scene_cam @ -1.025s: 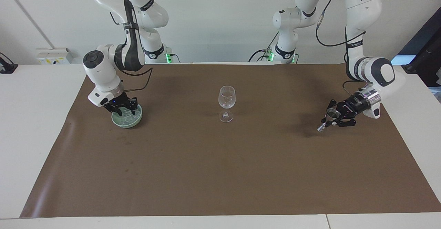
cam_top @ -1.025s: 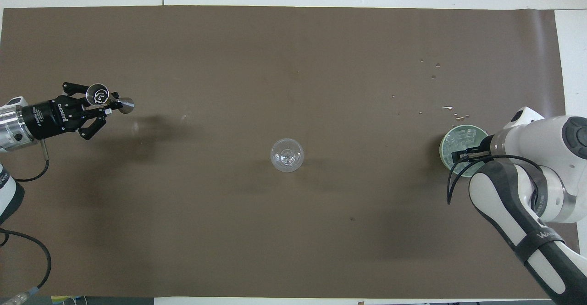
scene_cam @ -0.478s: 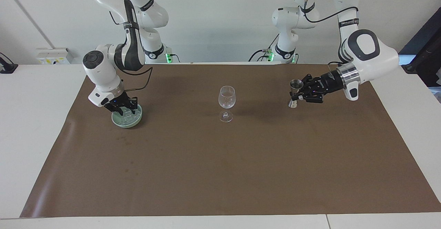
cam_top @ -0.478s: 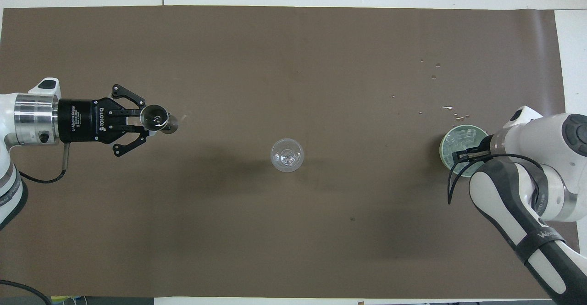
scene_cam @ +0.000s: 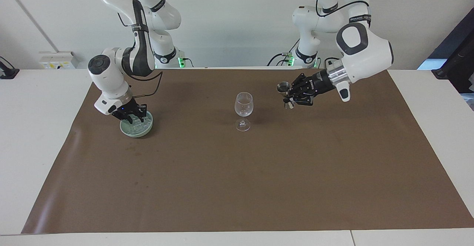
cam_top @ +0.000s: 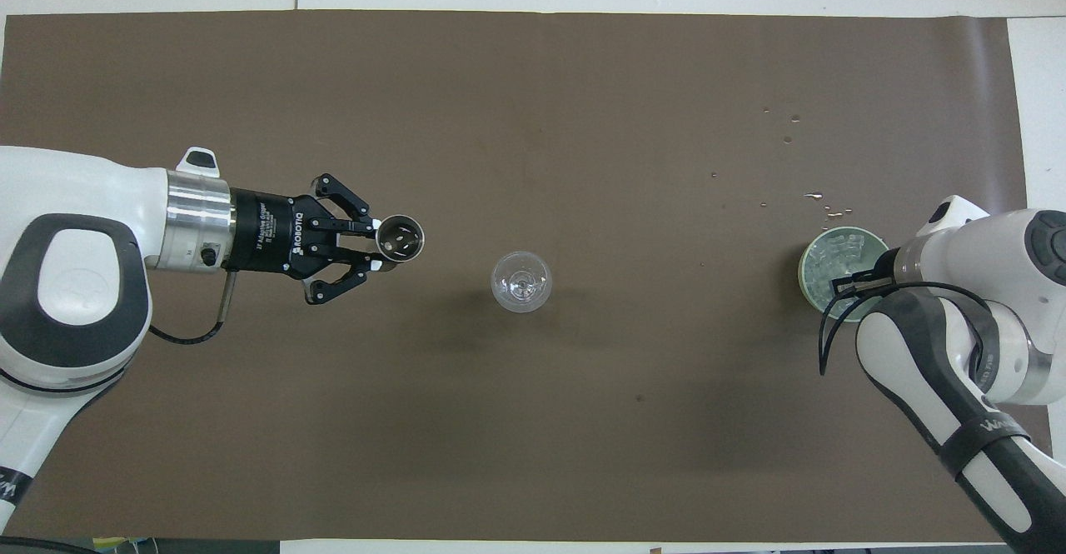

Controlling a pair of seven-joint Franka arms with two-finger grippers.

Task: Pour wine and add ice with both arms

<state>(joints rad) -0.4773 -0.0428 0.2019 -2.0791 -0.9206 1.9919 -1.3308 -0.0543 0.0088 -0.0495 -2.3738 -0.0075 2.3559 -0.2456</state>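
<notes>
Wine glass (scene_cam: 243, 107) stands upright mid-mat, empty as far as can be seen, its bowl seen as a clear ring from overhead (cam_top: 521, 281). Brown mat (scene_cam: 237, 186) covers most of the white table (scene_cam: 33, 127).

Left gripper (scene_cam: 289, 98) is up in the air over the mat beside the glass, toward the left arm's end, not touching it. Jaws clamped on a small metal jigger (scene_cam: 284, 89), held about upright w/ open mouth up; overhead the cup mouth (cam_top: 400, 237) shows as a dark ring just ahead of the fingertips (cam_top: 376, 245).

Right gripper (scene_cam: 133, 118) is down in a pale green bowl (scene_cam: 130, 130) toward the right arm's end of the mat. Ice (cam_top: 841, 247) lies in that bowl, clear cubes visible past the wrist in the overhead view. These jaws stand about half open, but can't tell whether a cube sits between them; tips are sunk among the ice.

Few water drops (cam_top: 820, 200) dot the mat just farther from the robots than the bowl.
</notes>
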